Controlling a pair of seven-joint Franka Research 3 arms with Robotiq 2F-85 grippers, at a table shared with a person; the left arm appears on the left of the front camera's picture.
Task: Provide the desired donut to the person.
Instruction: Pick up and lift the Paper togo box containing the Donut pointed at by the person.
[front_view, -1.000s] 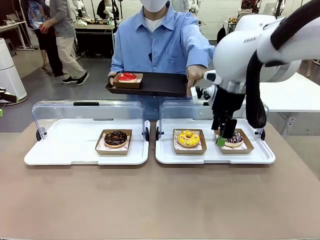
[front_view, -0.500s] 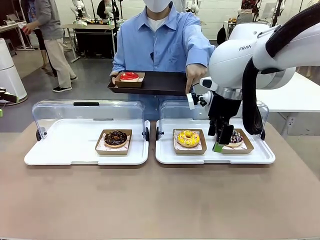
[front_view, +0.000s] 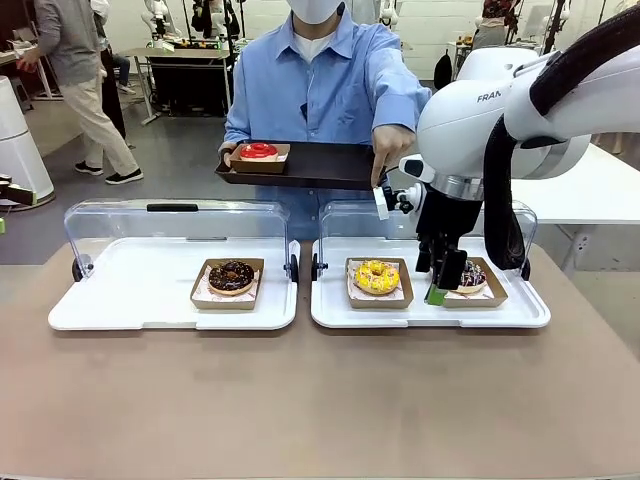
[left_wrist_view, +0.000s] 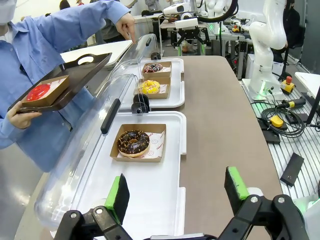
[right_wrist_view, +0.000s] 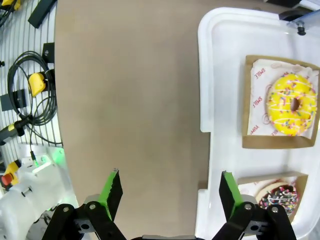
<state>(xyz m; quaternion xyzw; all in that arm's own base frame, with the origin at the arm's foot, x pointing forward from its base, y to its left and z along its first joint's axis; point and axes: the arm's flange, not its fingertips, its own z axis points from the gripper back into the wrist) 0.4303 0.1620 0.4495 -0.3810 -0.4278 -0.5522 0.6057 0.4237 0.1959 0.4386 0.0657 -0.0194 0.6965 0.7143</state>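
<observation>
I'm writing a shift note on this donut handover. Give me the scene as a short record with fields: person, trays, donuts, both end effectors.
person: faces the robot, holding a dark tray carrying a boxed red donut
left white tray: boxed chocolate donut
right white tray: boxed yellow donut, boxed sprinkled dark donut
right end effector: open, empty, low beside the sprinkled dark donut
left end effector: open, empty, above the left white tray's outer end

The right arm (front_view: 500, 110) covers part of the dark sprinkled donut (front_view: 474, 276); the top edge crops the person (front_view: 320, 90)
</observation>
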